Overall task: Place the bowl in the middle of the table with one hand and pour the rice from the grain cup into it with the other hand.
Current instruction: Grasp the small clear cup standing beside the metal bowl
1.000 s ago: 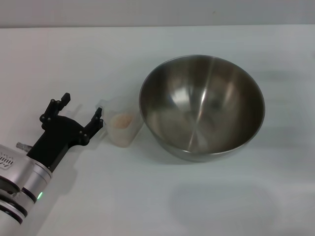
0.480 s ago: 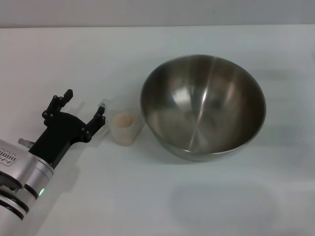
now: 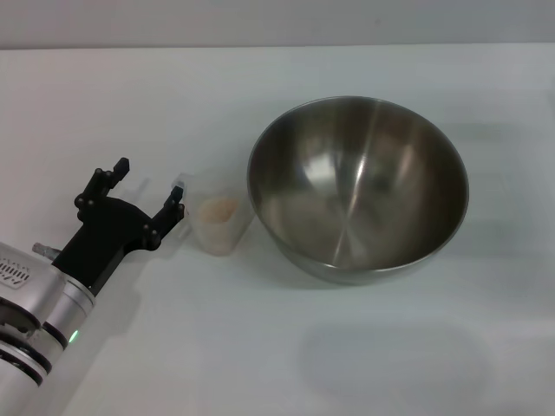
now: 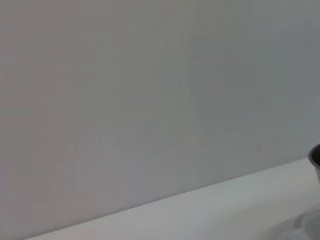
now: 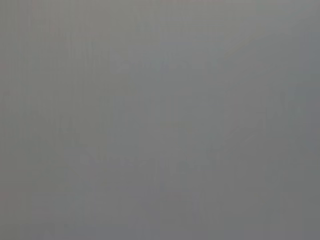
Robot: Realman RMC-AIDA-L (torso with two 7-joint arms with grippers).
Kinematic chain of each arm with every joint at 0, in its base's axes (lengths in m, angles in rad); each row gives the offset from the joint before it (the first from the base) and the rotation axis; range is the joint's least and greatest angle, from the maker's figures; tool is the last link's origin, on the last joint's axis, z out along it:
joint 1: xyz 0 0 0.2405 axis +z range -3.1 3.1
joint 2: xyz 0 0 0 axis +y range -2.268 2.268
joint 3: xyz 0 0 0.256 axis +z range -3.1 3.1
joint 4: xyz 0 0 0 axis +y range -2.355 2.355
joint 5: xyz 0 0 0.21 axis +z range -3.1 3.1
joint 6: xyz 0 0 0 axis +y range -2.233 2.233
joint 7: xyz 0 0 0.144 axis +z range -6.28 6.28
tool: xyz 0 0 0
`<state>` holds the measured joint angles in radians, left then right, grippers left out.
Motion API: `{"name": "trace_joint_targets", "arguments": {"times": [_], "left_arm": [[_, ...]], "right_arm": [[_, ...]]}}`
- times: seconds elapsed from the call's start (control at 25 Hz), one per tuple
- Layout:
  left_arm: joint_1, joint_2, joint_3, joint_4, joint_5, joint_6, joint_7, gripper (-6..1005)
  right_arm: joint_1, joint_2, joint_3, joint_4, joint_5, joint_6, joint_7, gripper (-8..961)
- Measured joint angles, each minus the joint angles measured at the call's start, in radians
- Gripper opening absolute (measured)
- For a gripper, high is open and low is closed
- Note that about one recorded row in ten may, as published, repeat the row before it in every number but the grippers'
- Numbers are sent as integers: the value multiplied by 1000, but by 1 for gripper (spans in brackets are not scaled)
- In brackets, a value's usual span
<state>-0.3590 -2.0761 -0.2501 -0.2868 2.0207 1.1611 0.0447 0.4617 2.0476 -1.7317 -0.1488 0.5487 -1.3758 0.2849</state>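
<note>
The steel bowl stands on the white table, right of centre, with nothing inside it. Touching or nearly touching its left side stands the small clear grain cup, upright, with pale rice in it. My left gripper is open just left of the cup, one fingertip close to the cup's handle side, nothing between the fingers. A sliver of the bowl's rim shows in the left wrist view. The right gripper is out of view; its wrist view shows only flat grey.
The table's far edge meets a grey wall at the back. My left arm lies across the near left corner.
My left gripper has crept slightly toward the cup and a little forward. The cup and bowl have shifted only marginally.
</note>
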Motion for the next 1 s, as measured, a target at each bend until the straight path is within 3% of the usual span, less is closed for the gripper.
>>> {"name": "trace_joint_targets", "arguments": {"times": [0.16, 0.8, 1.0], "left_arm": [[-1, -1, 0, 0, -2, 0, 3, 821], [-10, -1, 4, -9, 6, -14, -7, 167], [-25, -1, 9, -5, 6, -19, -66, 120]], "right_arm": [[0, 0, 0, -1, -2, 0, 0, 783], [-2, 2, 0, -3, -3, -12, 6, 783], [-5, 2, 0, -3, -3, -13, 7, 783]]}}
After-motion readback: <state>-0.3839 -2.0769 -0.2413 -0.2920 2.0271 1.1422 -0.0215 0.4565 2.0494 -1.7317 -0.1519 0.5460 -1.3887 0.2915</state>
